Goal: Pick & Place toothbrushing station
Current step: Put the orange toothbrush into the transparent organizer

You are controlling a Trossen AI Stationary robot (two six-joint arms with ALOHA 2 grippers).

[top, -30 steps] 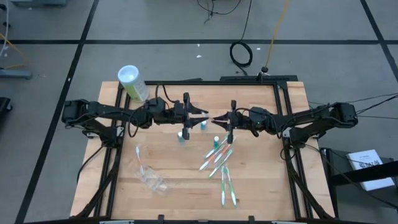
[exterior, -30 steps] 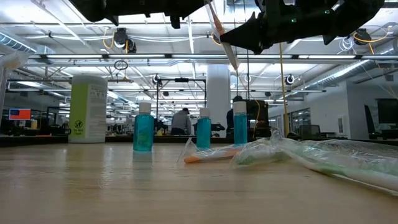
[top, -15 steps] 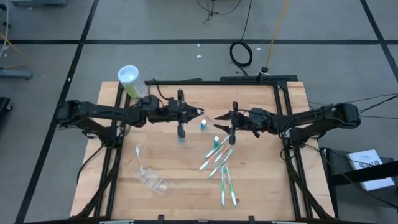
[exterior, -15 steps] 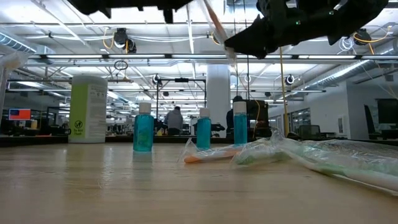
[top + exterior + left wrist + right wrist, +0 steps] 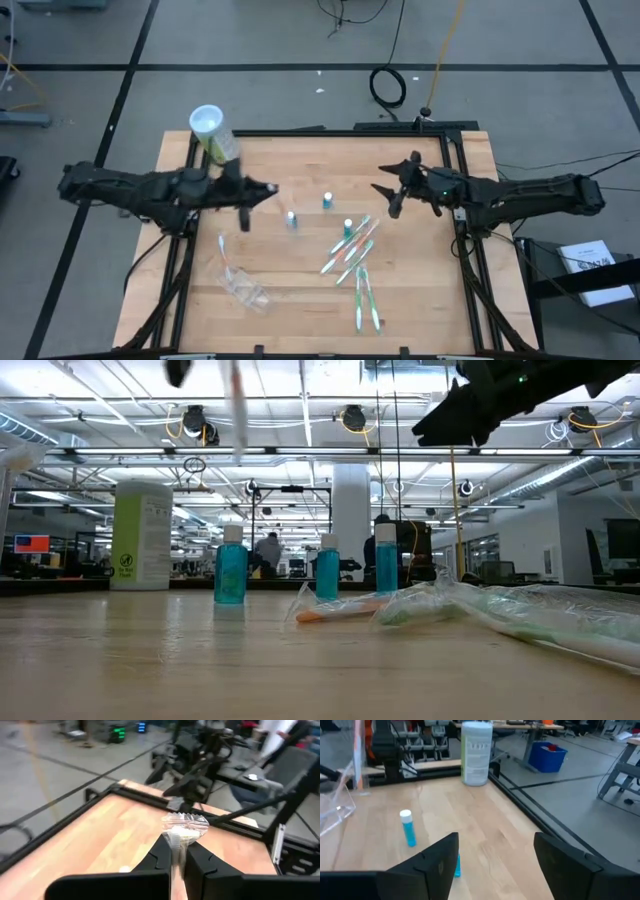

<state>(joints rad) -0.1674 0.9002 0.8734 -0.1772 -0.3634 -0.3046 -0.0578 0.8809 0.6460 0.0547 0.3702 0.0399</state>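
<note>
My left gripper (image 5: 272, 188) hovers over the table's left half, shut on a white and orange toothbrush (image 5: 237, 410) in a clear wrapper. My right gripper (image 5: 386, 190) hangs open over the right half with nothing between its fingers (image 5: 440, 860). Three white-capped blue bottles stand upright on the wood. Several more wrapped toothbrushes (image 5: 352, 250) lie flat to the right of them. The clear holder (image 5: 243, 288) lies near the front left. My left gripper pinches the wrapped toothbrush between its two fingers; the wrapper's crinkled end (image 5: 184, 826) sticks out just past the fingertips. The fingers come nearly level from the table's left and lie across the brush. The brush (image 5: 357, 755) stands about upright, lifted clear of the table.
A large green canister with a white lid (image 5: 213, 133) stands at the table's far left corner. A black frame (image 5: 340, 131) runs around the wooden top. Bare wood lies between the holder and the toothbrush pile.
The two grippers met over the table's middle with the toothbrush between them. My right gripper has opened, let go and drawn back toward the right edge. My left gripper has carried the toothbrush toward the left edge and up, and the brush has turned from tilted to about upright.
</note>
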